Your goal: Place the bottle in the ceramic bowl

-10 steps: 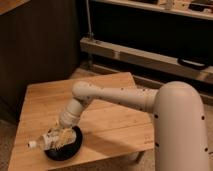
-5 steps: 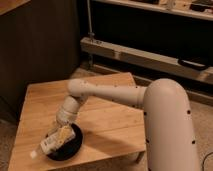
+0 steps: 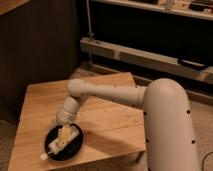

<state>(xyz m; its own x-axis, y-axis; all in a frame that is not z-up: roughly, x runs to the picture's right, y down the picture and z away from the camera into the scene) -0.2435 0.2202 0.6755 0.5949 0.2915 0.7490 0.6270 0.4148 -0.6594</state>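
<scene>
Low wooden surface [image 3: 105, 117] up front, slatted top, sitting in a dim room. Ceramic bowl [image 3: 51, 150] parked at the near left edge of it, black and glossy. Bottle [image 3: 60, 143] lay across that bowl at a slant, white cap poking out over the lower left rim, other end up toward the tool [image 3: 65, 133]. Tool hung right over the bowl, touching or almost touching the bottle's upper part; couldn't tell whether pinching it or already let go.

Handling guess: looked light, thin plastic, probably a bit squishy under a hard squeeze and slick enough to roll. Not fragile. Bowl likely the breakable one here, and smooth, so the bottle could slide inside. Best hold, judging by shape: across the middle of the body, on the label, not the cap.

Label read as whitish, no writing legible, no brand made out.

Further back: white arm [image 3: 165, 115] curving off right, then a metal shelf rail [image 3: 145, 57] against the dark wall.
</scene>
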